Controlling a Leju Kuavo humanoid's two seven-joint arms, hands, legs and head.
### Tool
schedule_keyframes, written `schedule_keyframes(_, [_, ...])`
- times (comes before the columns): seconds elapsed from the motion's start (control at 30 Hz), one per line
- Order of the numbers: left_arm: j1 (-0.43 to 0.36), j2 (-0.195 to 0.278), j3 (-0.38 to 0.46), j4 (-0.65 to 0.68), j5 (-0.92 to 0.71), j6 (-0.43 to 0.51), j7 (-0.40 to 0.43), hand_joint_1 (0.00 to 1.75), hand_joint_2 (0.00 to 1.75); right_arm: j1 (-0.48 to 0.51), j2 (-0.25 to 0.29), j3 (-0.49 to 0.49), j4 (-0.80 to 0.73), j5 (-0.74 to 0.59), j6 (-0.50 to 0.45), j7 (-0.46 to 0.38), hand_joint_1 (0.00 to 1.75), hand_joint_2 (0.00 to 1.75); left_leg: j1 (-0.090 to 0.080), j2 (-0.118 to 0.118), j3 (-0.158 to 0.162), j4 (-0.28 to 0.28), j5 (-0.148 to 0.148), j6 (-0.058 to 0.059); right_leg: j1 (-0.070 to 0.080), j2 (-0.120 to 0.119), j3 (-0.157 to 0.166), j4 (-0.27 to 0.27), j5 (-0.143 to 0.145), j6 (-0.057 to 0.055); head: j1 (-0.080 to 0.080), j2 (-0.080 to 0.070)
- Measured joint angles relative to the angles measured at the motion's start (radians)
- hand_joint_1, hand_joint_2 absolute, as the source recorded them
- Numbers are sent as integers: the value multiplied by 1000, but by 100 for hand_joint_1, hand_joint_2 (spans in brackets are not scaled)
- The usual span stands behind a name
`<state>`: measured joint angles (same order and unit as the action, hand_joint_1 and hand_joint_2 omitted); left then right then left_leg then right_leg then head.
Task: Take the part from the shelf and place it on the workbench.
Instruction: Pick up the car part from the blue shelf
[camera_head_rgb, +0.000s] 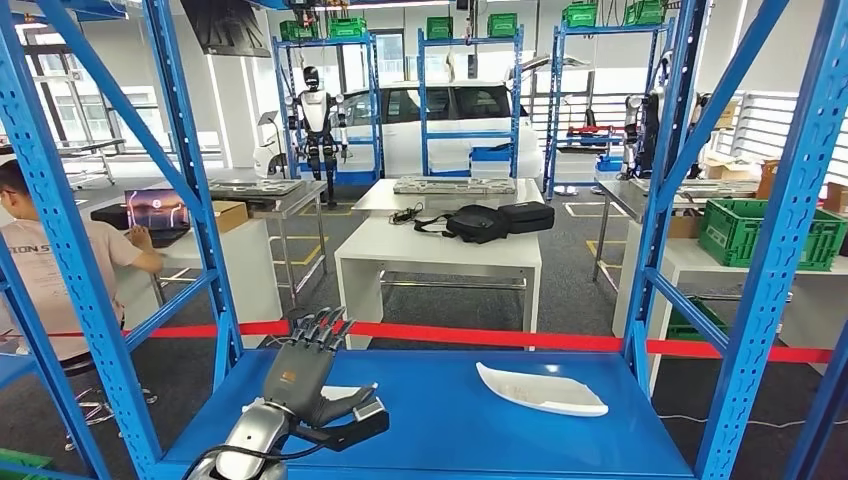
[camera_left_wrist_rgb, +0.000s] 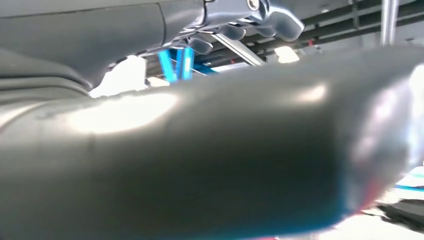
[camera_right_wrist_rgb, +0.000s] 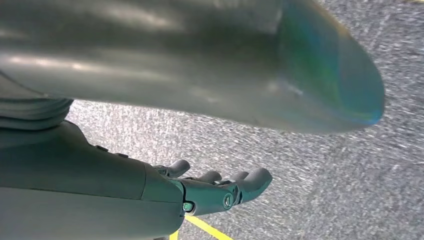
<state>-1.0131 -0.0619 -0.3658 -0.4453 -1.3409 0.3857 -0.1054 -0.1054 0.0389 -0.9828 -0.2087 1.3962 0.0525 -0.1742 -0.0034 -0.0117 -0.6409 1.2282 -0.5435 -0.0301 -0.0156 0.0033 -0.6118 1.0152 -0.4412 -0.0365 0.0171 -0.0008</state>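
Left robot hand (camera_head_rgb: 305, 375) is over the near-left part of the blue shelf (camera_head_rgb: 440, 425), fingers (camera_head_rgb: 318, 328) straight, spread and pointing away from the robot, thumb (camera_head_rgb: 352, 398) stuck out toward the shelf's middle; it holds nothing. Something white lies flat on the shelf under that robot hand, mostly hidden by it, can't tell what it is. White part (camera_head_rgb: 541, 390), a flat elongated curved piece, lies on the shelf to the right of the left robot hand and a little farther from the robot, well apart from it, nothing touching it. Left wrist view is mostly blurred grey thumb (camera_left_wrist_rgb: 210, 160) with fingertips (camera_left_wrist_rgb: 280, 22) beyond it and blue uprights behind. Right robot hand (camera_right_wrist_rgb: 215, 192) hangs over grey speckled floor (camera_right_wrist_rgb: 320, 175) with a yellow line (camera_right_wrist_rgb: 202, 229) on it; fingers loosely extended, slightly curled, nothing in them. Past the left robot hand's fingertips a red tape barrier (camera_head_rgb: 500, 337) runs across behind the shelf, then a white counter (camera_head_rgb: 440, 250) carrying a black bag (camera_head_rgb: 478, 222). Farther right of the part, beyond the shelf upright, a green crate (camera_head_rgb: 770, 232) sits on another counter. A person (camera_head_rgb: 40, 270) sits off to the left of the left robot hand, at a counter with a laptop (camera_head_rgb: 155, 212). Another humanoid robot (camera_head_rgb: 316, 125) stands far back near a white car (camera_head_rgb: 450, 120).
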Motion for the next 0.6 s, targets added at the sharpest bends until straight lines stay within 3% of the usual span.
schedule_keyframes(0.07, [4,4,0,7,0,-3,2,0,0,1,0,0,0,2,0,1,0,0,4,2,-71,76,-48,-5,0,2,18,0,-18,-1,0,0])
schedule_keyframes(0.1, [6,6,0,11,0,-3,3,0,0,2,0,0,0,3,0,1,0,0,6,3,-86,72,-50,-5,0,3,29,0,-27,0,-1,0])
schedule_keyframes(0.13, [7,9,0,13,0,-3,4,0,0,3,1,0,0,3,0,1,0,0,6,4,-86,38,-29,-4,0,4,41,0,-36,2,-1,0])
schedule_keyframes(0.2, [6,12,0,17,0,-3,5,0,0,2,2,0,0,4,0,1,0,0,5,6,-55,-93,74,5,0,5,64,0,-55,7,-2,0])
schedule_keyframes(0.27, [4,15,0,22,0,-9,8,0,0,0,2,0,0,4,0,1,0,0,1,9,-29,-196,142,15,2,5,77,-3,-73,17,-2,0])
schedule_keyframes(0.4, [4,21,0,30,0,-21,17,0,0,0,3,0,0,4,-1,1,0,0,1,7,-4,-227,143,40,3,3,82,21,-80,38,-1,0])
schedule_keyframes(0.47, [3,24,0,35,0,-25,19,0,0,-2,3,0,0,4,-2,1,0,0,3,5,14,-228,136,50,1,1,29,111,-93,45,0,0])
schedule_keyframes(0.53, [9,26,0,44,2,-31,18,0,0,-1,3,0,0,3,-2,2,0,0,1,2,27,-228,121,56,1,0,-56,232,-134,48,1,0])
schedule_keyframes(0.6, [21,30,1,54,8,-34,18,0,0,2,3,0,0,2,-2,2,0,0,-1,0,46,-227,103,56,2,0,-114,275,-167,47,2,0])
